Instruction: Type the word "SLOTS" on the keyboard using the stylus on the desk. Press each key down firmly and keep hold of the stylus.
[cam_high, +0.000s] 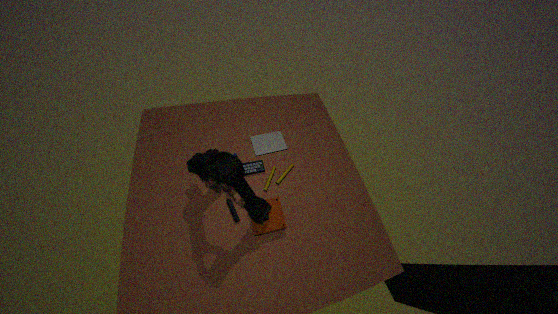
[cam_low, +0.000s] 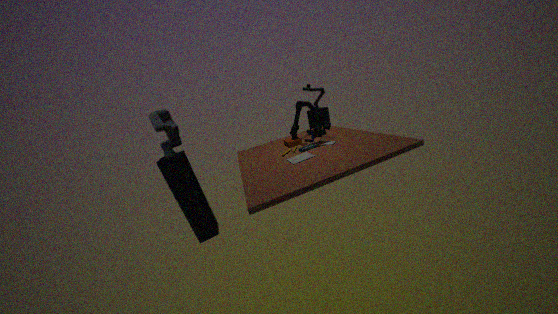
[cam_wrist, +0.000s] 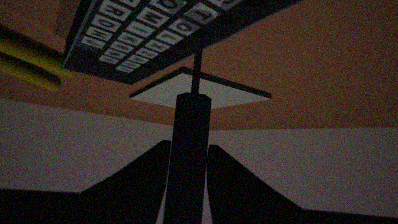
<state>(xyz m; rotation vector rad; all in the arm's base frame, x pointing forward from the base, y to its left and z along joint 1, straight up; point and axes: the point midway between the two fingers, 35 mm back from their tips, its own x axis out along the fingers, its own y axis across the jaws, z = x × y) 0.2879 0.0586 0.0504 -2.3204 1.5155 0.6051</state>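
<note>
My gripper (cam_wrist: 189, 151) is shut on the dark stylus (cam_wrist: 192, 117), one finger on each side of its thick body. The stylus's thin tip points away from the fingers and overlaps the dark edge of the keyboard (cam_wrist: 102, 72) (cam_high: 254, 168) in the wrist view, below the rows of white keys. Whether the tip touches a key or hangs above the keyboard, I cannot tell. Most letters are blurred. In the top view the arm covers the gripper, the stylus and the keyboard's left part. In the exterior view they are too small and dark to make out.
Two yellow sticks (cam_high: 270, 179) (cam_high: 285, 174) lie beside the keyboard. A white pad (cam_high: 269, 143) (cam_low: 300, 158) (cam_wrist: 235, 95) lies beyond it. A dark bar (cam_high: 233, 210) lies near the orange block (cam_high: 278, 220) under the arm's base. A black pedestal (cam_low: 190, 197) stands off the table.
</note>
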